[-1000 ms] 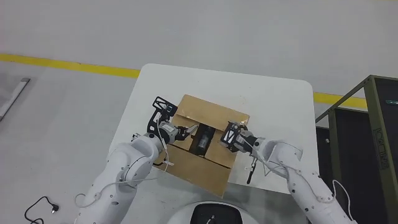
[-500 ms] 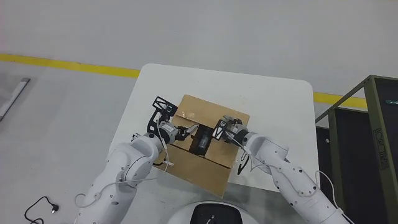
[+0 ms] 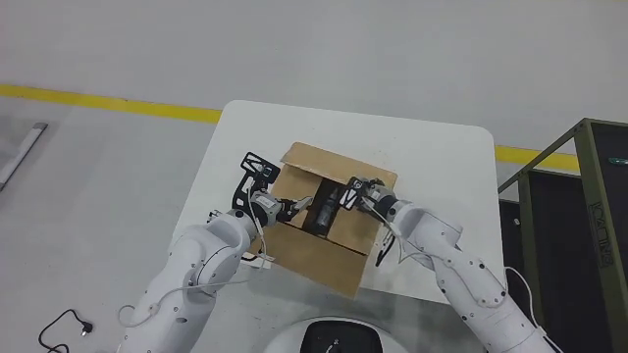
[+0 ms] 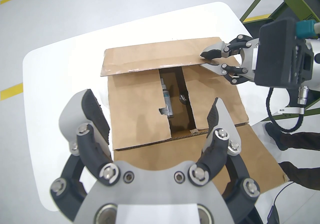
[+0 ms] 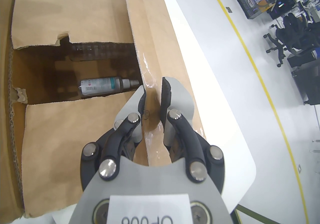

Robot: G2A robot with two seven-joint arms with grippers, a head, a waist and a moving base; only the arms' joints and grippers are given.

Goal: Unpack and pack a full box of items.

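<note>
A brown cardboard box (image 3: 294, 245) sits mid-table with its inner flaps partly apart. Inside, through the gap, lie a clear bottle (image 4: 167, 101) (image 5: 107, 84) and a dark round item (image 4: 182, 98). My right gripper (image 5: 152, 90) (image 3: 351, 193) is shut on the edge of the box's far outer flap (image 5: 150, 35) (image 4: 160, 55), which stands lifted. My left gripper (image 4: 153, 107) (image 3: 294, 204) is open, held just above the inner flaps on the box's left side, with nothing between its fingers.
The white table (image 3: 442, 157) has bare room behind and to the right of the box. The box's near outer flap (image 3: 314, 260) lies spread toward the table's front edge. A green metal rack (image 3: 579, 186) stands off the table's right side.
My right gripper has moved from the box's right edge toward its middle and back, raising the far outer flap. The gap over the contents shows wider. The left arm has stayed put.
</note>
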